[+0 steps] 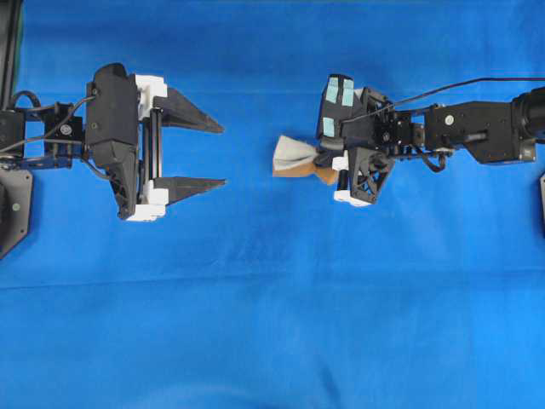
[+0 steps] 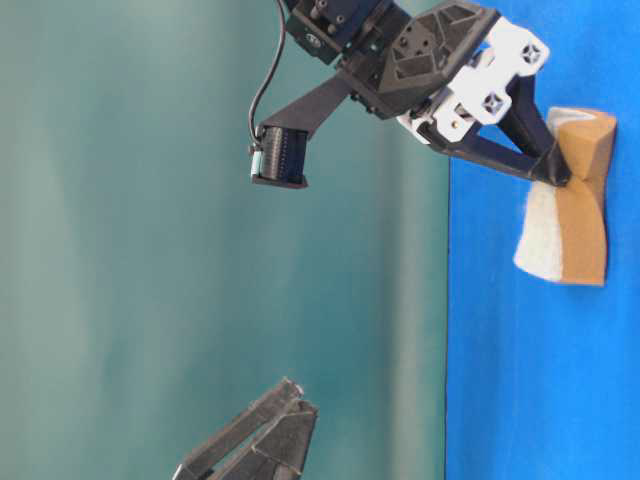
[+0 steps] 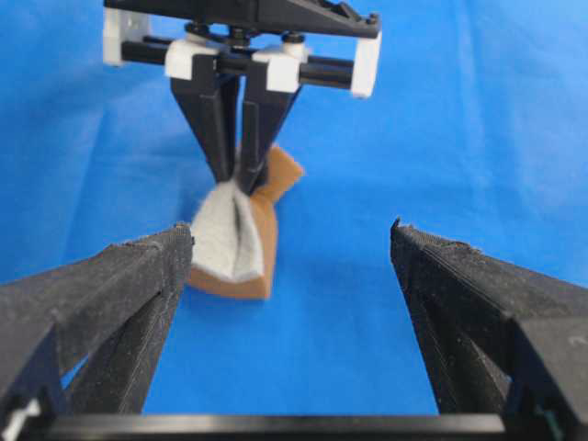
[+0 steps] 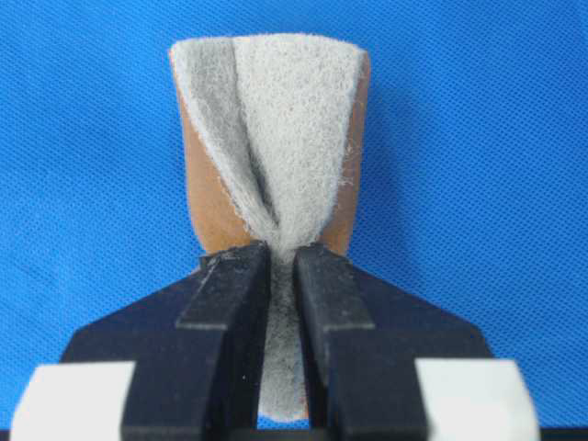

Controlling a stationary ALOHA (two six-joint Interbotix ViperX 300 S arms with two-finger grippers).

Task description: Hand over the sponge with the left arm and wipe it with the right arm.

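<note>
The sponge (image 1: 294, 156) is pinched in the middle and folded, with its grey-white face and orange-tan layer both showing. My right gripper (image 1: 322, 158), on the arm with the teal patches, is shut on it just over the blue cloth. The sponge fills the right wrist view (image 4: 276, 138), squeezed between the right gripper (image 4: 282, 253) jaws. My left gripper (image 1: 223, 155), on the plain black wrist, is open and empty. It faces the sponge from the left with a gap between them. In the left wrist view the sponge (image 3: 234, 243) hangs from the right gripper (image 3: 241, 175), beyond my open left gripper (image 3: 290, 230).
A blue cloth (image 1: 272, 324) covers the table. The left arm's base (image 1: 13, 204) is at the left edge and the right arm's body (image 1: 485, 128) with its cable at the right. A teal wall (image 2: 150, 250) shows in the table-level view.
</note>
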